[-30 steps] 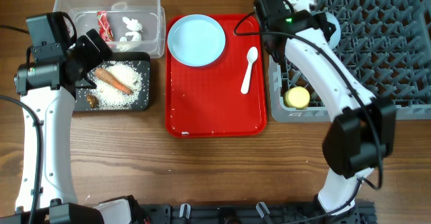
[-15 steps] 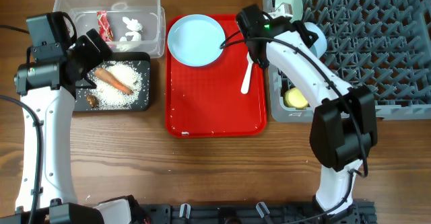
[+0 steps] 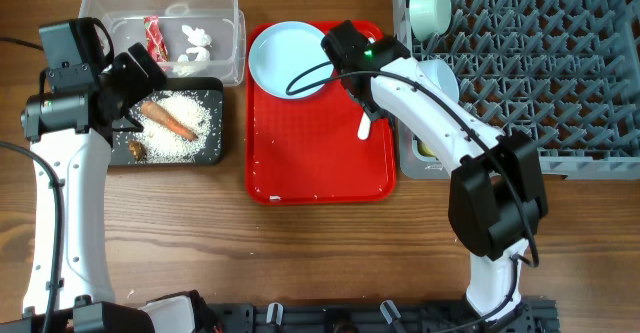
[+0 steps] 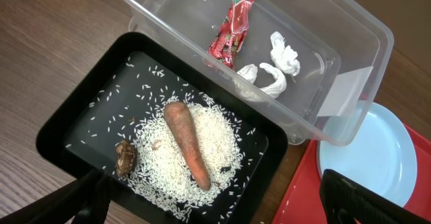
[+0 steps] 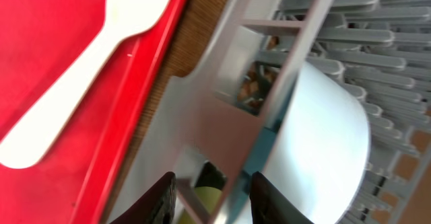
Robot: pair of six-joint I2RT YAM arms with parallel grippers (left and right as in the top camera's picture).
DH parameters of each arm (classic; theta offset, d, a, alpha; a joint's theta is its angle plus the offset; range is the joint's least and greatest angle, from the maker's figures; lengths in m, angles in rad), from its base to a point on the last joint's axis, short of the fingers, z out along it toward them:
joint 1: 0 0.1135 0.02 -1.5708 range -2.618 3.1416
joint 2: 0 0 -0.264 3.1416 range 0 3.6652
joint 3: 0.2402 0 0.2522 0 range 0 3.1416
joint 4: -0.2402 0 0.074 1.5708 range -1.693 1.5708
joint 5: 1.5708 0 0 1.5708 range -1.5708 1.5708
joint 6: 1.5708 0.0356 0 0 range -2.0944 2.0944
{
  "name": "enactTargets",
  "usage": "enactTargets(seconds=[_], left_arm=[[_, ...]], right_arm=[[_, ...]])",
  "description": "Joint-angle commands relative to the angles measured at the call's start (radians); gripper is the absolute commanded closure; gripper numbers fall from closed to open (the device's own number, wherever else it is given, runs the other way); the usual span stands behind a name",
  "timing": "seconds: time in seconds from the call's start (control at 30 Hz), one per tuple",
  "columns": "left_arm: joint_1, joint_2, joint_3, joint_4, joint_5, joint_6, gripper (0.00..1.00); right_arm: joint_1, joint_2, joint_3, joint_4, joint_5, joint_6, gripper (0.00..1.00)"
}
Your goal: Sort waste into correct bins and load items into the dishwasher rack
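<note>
The right arm has swung left off the large grey lattice dishwasher rack [image 3: 560,93]. Its end effector [image 3: 348,51] now hangs over the flat red serving tray [image 3: 320,163], by the light blue round plate [image 3: 290,60], with fingers apart and empty. The left end effector [image 4: 212,190], also spread and holding nothing, hovers above the shallow black rectangular tray [image 4: 87,116]. The white plastic spoon [image 5: 87,83] lies on the red tray just beside the rack and looks like the next pick. Descend squarely over its handle, straddle the narrow width, and close gently so it cannot skid.
</note>
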Motion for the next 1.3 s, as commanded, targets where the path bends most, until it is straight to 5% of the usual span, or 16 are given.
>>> enactTargets(seconds=[0.0, 0.13, 0.23, 0.3, 0.4, 0.5, 0.97, 1.13, 1.27], left_arm=[[0.005, 0.002, 0.006, 0.002, -0.01, 0.012, 0.0], [0.005, 0.002, 0.006, 0.002, -0.01, 0.012, 0.0], [0.005, 0.002, 0.006, 0.002, -0.01, 0.012, 0.0], [0.005, 0.002, 0.006, 0.002, -0.01, 0.012, 0.0], [0.005, 0.002, 0.006, 0.002, -0.01, 0.012, 0.0], [0.005, 0.002, 0.006, 0.002, -0.01, 0.012, 0.0], [0.005, 0.002, 0.006, 0.002, -0.01, 0.012, 0.0], [0.005, 0.002, 0.006, 0.002, -0.01, 0.012, 0.0], [0.005, 0.002, 0.006, 0.002, -0.01, 0.012, 0.0]], right_arm=[[-0.003, 0.01, 0.045, -0.002, -0.045, 0.002, 0.54], [-0.003, -0.062, 0.196, 0.003, -0.116, 0.003, 0.26], [-0.003, -0.106, 0.237, 0.119, -0.541, 0.006, 0.0], [-0.006, -0.092, 0.218, 0.228, -0.784, 0.039, 0.01], [-0.006, 0.012, 0.166, 0.374, -0.634, 0.499, 0.3], [-0.006, 0.14, 0.159, 0.369, -0.605, 0.653, 0.33], [-0.006, 0.32, 0.159, 0.38, -0.636, 0.788, 0.67], [-0.006, 0.32, 0.159, 0.327, -0.7, 0.787, 0.96], [-0.01, 0.273, 0.164, 0.293, -0.703, 0.69, 0.96]])
